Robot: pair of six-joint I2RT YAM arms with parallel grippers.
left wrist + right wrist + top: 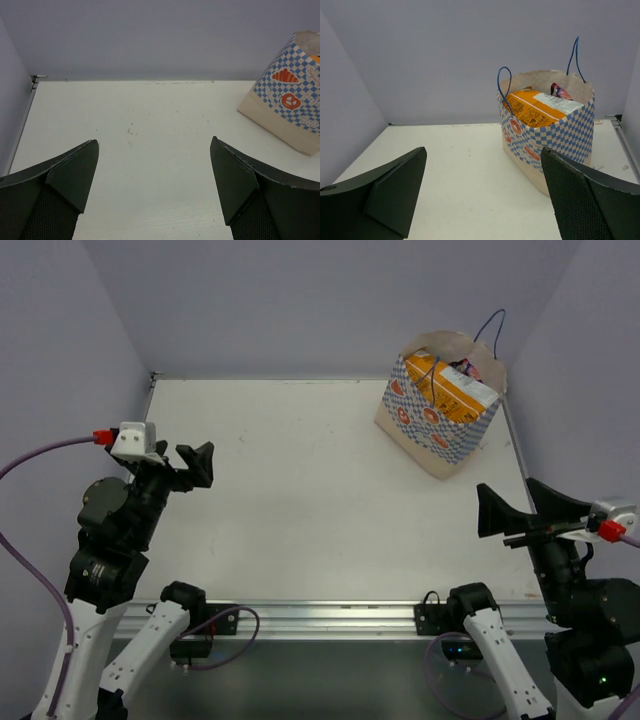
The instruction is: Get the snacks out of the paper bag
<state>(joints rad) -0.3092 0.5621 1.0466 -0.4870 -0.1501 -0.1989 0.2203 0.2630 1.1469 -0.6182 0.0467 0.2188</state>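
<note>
The table [300, 500] is a flat white board with a few small dark marks. Plain pale lilac walls [300, 300] close it on the far side and on both flanks.

The paper bag [440, 420] stands in the far right corner of this table, its mouth open upward. Its outside is checked blue and white with red-orange emblems, and its base is beige. The snacks are inside the bag. An orange packet [532, 109] with a white panel lies across the opening, and behind it the tip of a red-pink packet [560, 91] shows. Other packets I cannot make out.

The right gripper [520, 505] is on the near side of the bag, well apart from it, with its jaws spread wide and holding nothing. In the right wrist view the bag is straight ahead of it, a little to the right. The left gripper [195, 468] is far to the left of the bag and nearer to the camera, jaws also wide apart and empty.

Two thin blue cord handles [575, 52] rise above the bag's rim. The bag's near wall covers the lower part of the packets. Nearer than the bag, a metal rail [330, 618] runs along the table edge, and a purple cable [45, 452] leads to the left wrist.
</note>
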